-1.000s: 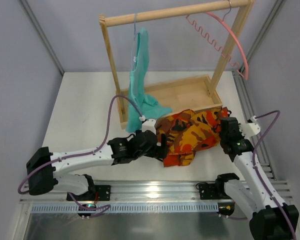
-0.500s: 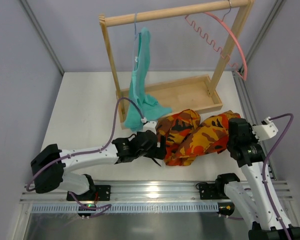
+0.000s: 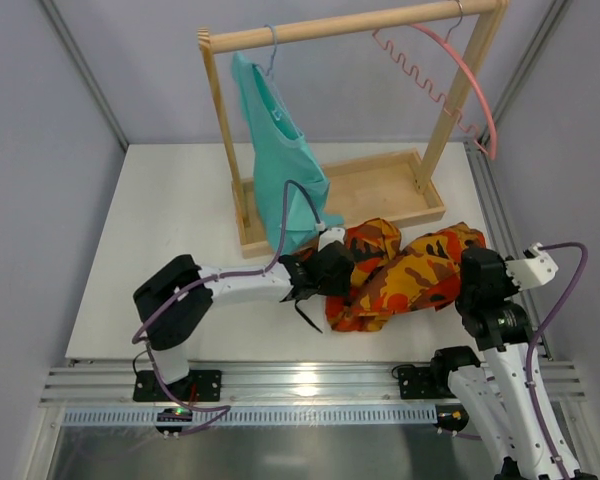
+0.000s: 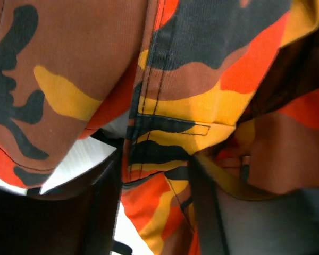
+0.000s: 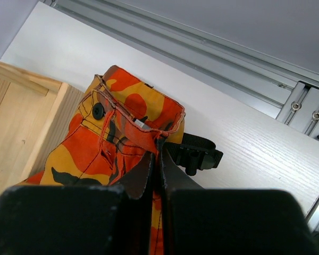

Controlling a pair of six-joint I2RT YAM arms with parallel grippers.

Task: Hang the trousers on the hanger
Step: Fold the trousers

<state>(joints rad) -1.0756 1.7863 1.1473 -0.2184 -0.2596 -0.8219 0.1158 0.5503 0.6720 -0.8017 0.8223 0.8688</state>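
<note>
While the trousers (image 3: 400,275) lie bunched on the surface (image 3: 160,230) in front of the wooden rack (image 3: 360,22), the right gripper (image 5: 158,159) is clamped on their waistband and the left gripper (image 4: 155,159) stands half-open around a fold.

Trousers (image 4: 175,79) of matt woven cloth, seams double-stitched. The desk (image 3: 170,210) under them is white, faintly grained, low in sheen. Rack (image 3: 350,24): pale bare wood. Hanger (image 3: 479,98): smooth pink plastic, metal hook. Fingers (image 5: 137,183): matt black. Rails (image 3: 310,382): brushed metal.
</note>
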